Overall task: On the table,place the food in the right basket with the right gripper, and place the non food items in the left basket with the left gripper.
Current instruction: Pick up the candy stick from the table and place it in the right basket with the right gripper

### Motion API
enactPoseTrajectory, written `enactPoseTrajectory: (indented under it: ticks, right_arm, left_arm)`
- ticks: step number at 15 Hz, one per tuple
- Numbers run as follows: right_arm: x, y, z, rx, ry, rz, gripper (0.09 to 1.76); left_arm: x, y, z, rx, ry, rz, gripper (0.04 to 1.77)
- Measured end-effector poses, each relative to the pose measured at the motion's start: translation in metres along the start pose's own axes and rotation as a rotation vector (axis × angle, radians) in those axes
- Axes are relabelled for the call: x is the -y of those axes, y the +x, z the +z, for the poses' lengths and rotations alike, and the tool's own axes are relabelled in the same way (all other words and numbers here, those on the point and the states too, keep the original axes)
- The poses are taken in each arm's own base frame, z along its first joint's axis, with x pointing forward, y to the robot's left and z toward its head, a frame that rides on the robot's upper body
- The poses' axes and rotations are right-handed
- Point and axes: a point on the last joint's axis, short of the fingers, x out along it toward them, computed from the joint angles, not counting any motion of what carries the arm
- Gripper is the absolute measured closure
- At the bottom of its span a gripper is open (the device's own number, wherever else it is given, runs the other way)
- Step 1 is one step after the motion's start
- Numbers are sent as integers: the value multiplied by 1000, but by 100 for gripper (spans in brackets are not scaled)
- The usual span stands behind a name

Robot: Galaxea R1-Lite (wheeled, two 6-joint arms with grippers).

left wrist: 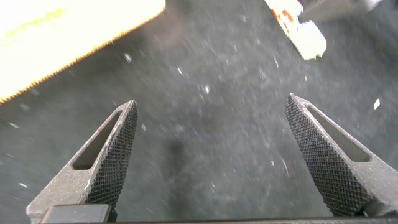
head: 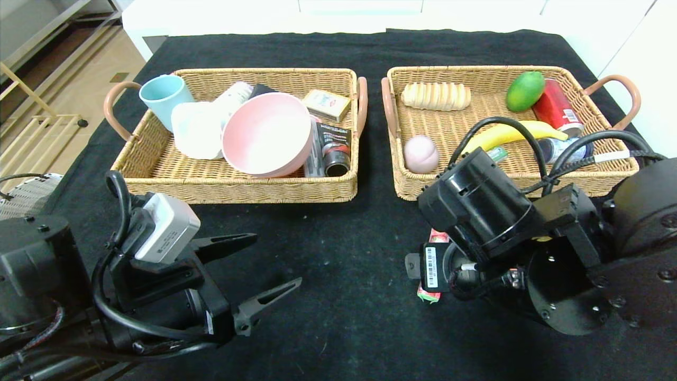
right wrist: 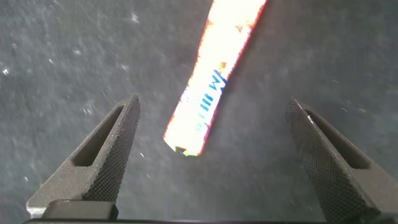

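Candy stick pack (right wrist: 211, 81) on the cloth — right claw (right wrist: 211, 155) spread wide above it.

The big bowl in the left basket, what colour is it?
Pink. The bowl shows best in the head view, leaning among other things in the left basket.

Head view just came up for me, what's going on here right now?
The right gripper hangs open over the red candy stick pack, which lies on the table, not yet grasped. The left gripper is open over bare cloth near the left basket, which holds the pink bowl. The peach and bread loaf lie in the right basket.
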Motion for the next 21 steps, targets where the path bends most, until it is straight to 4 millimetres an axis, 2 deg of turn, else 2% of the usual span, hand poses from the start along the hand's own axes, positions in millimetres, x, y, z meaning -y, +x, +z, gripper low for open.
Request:
enactPoseTrajectory:
  ticks: [9, 21]
  right_arm:
    - [-8, 27, 9, 32, 45, -82, 14]
    - [-12, 40, 12, 47, 88, -117, 14]
  left_arm:
    - [-4, -3, 4, 29, 5, 23, 9]
    - [-3, -4, 5, 35, 7, 23, 9]
